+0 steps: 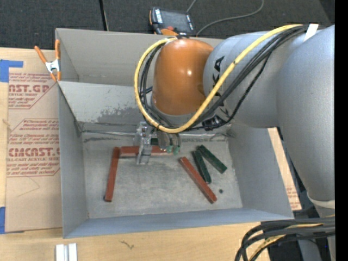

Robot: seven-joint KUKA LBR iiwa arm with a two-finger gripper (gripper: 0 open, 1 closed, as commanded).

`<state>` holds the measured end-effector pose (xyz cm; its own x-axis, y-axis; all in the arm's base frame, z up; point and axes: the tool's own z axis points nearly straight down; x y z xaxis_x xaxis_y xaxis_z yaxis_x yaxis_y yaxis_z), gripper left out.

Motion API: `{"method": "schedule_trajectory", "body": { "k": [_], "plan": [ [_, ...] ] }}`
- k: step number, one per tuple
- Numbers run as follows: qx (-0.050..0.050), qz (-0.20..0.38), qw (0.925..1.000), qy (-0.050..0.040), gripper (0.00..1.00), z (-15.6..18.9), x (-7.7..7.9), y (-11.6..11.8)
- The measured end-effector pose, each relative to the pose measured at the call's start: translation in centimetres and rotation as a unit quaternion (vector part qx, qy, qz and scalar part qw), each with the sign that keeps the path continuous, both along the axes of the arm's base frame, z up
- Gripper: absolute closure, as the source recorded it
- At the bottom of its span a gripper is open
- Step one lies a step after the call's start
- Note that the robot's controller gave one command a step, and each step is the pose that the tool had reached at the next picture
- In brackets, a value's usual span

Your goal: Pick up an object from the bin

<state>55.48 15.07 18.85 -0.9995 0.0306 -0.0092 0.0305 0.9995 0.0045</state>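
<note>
Reaches into the grey bin (73, 162) from the right, with an orange cover (182, 78) and yellow cables above the wrist. Has the gripper (144, 152) low over the middle of the bin floor, right at a short red-brown bar (128, 151) lying crosswise near the back wall. Hides the bar's middle behind metal. Cannot tell the state of the fingers: apart, together, or clamped on that bar. Shows, left of the gripper, a longer red-brown stick (111, 174) running toward the front, with its far end just beside the bar's left end. Shows, to the right, another red-brown stick (198, 179) lying slantwise, with two dark green sticks (210, 161) just beside it.
</note>
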Motion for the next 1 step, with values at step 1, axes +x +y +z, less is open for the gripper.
{"method": "schedule_trajectory", "body": {
  "k": [1],
  "plan": [
    [-0.001,0.036,0.9993,-0.0012,1.0,11.66,-0.67,0.18]
  ]
}}
